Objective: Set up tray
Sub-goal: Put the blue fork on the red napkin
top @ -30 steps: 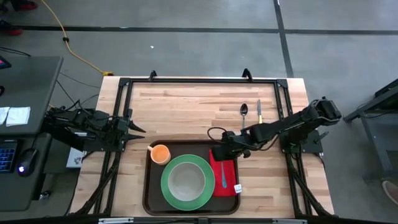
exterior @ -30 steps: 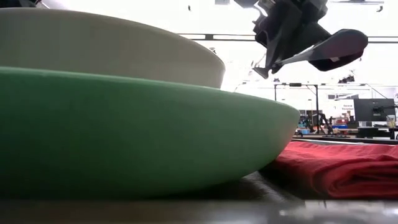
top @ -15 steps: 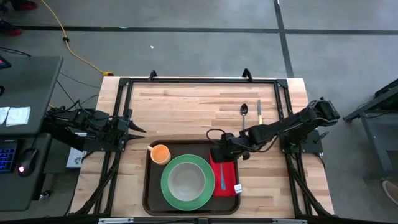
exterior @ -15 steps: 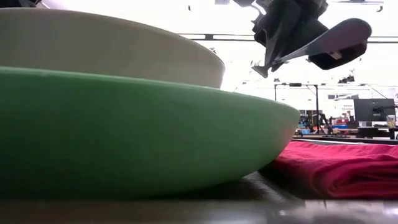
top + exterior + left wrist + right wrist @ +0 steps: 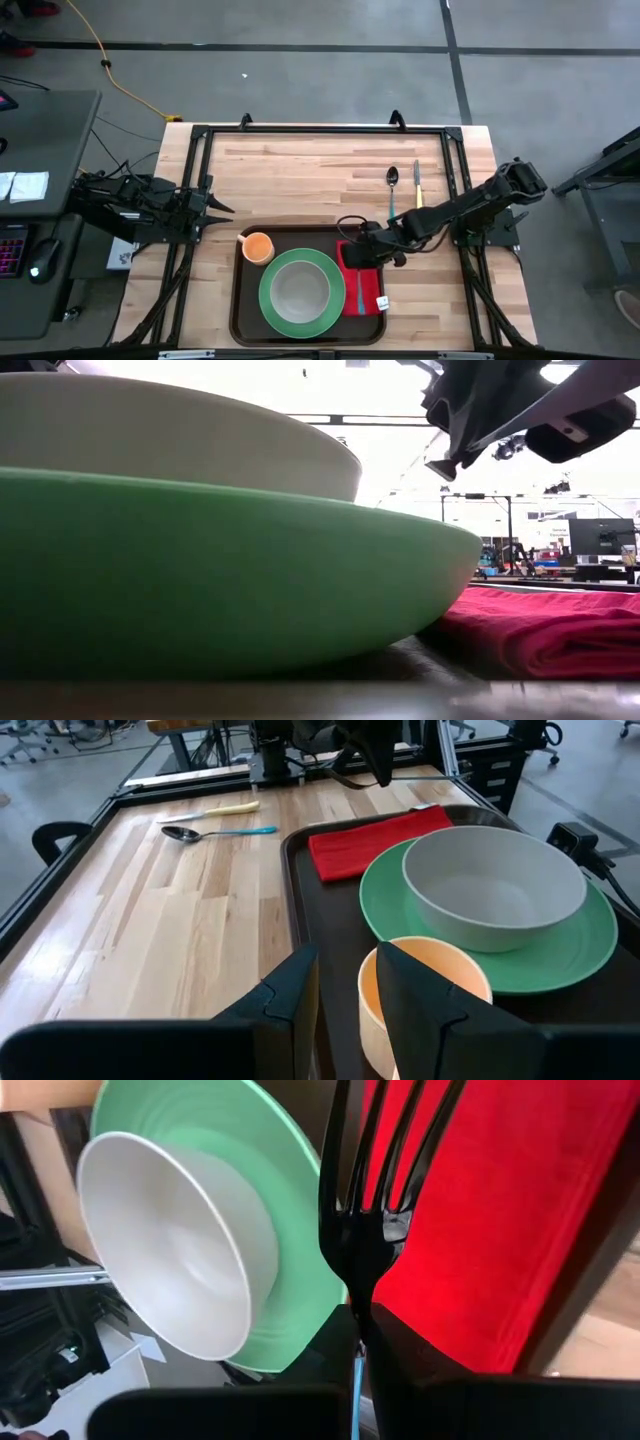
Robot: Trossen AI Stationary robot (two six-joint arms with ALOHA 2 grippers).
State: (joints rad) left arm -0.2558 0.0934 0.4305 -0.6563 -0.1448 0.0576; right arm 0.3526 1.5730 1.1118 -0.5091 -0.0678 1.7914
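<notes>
Red napkin (image 5: 362, 283) lies on tray (image 5: 240, 320) right of green plate (image 5: 300, 291). Right gripper (image 5: 372, 249) pinches fork (image 5: 375, 1200) above it; left gripper (image 5: 205, 207) half spread, parked at table's left edge. Lower fork level, parallel to napkin's long side, centred, clear of plate rim, before releasing.

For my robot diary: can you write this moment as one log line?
right tool: holds fork over napkin | left tool: waits at table edge | tray: plate, bowl, cup
</notes>
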